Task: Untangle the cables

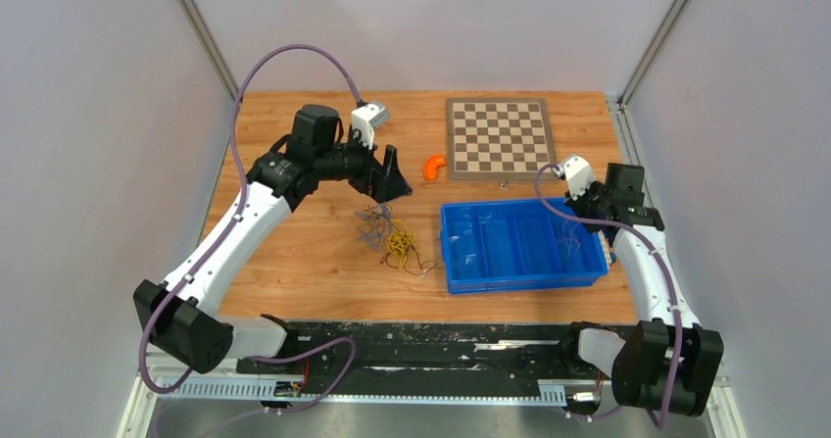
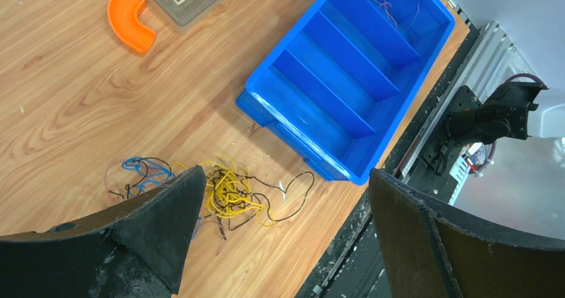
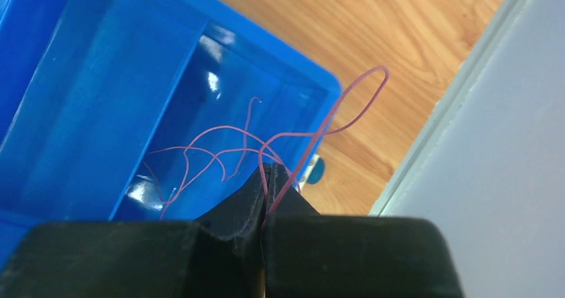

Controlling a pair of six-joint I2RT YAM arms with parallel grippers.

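Though unclear from above, reddish cable [image 3: 320, 133] pinched by right fingers [image 3: 241, 203] (left fingers [image 2: 160, 225] apart).

White-and-black arms [image 1: 223, 242] carry lilac hoses [image 1: 294, 50], white wrist cameras [image 1: 367, 121] and matte black wedge-shaped fingers [image 2: 156, 235].

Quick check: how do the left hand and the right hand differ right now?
The left hand is wide open and empty; the right hand is shut on a reddish cable. The left hand hangs above the tangled cables on the table; the right hand is over the end compartment of the blue bin. Both are black.
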